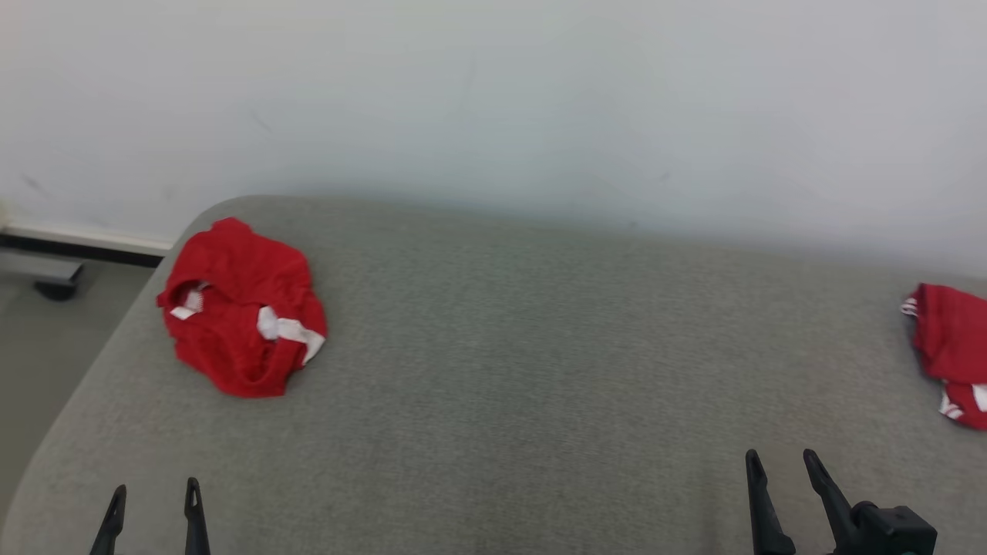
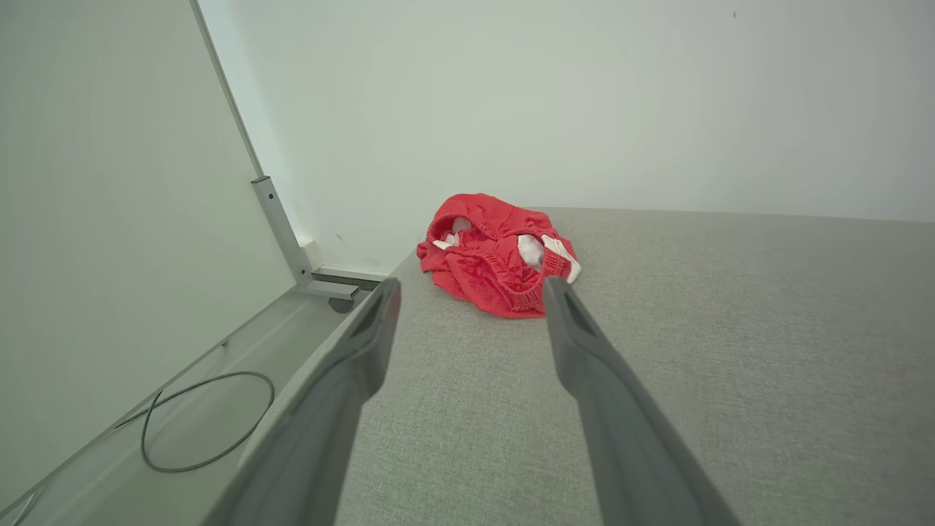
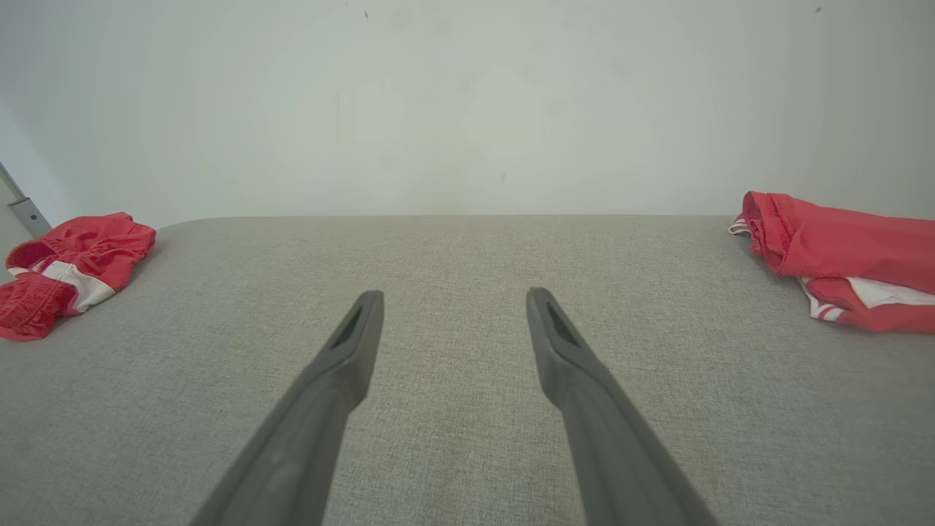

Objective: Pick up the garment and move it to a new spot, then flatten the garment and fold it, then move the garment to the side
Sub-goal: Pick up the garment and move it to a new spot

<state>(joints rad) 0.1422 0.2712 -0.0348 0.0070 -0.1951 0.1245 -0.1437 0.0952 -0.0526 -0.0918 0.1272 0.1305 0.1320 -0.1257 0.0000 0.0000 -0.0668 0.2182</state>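
Where the crumpled red fabric garment with white bands [image 1: 239, 308] lies: on the far left part of the grey cloth-covered table [image 1: 540, 401], close to its rounded corner and well apart from both grippers.
Garment shape: bunched into a rumpled heap, not spread flat.
Garment detail: in the left wrist view [image 2: 497, 256] a ribbed elastic hem curls along its near edge; white strips and a small white tag show among the folds.
Left gripper [image 1: 154, 492]: low at the near left of the table, its two long dark fingers spread wide with nothing between them; it points toward the garment without touching it.
Right gripper [image 1: 780, 456]: at the near right, fingers likewise wide apart and empty, over bare cloth [image 3: 454, 294].
Between left gripper and garment: a stretch of plain grey cloth.
Second red garment with white stripes [image 1: 952, 347]: loosely folded at the table's right edge, well apart from the crumpled one.
Behind: a pale plain wall [image 1: 493, 92] runs along the table's far side.
Left of the table: a grey floor [image 2: 88, 467] with a thin dark cable loop [image 2: 273, 400], a slanted metal post [image 2: 281, 226] and a white panel [image 2: 109, 219].
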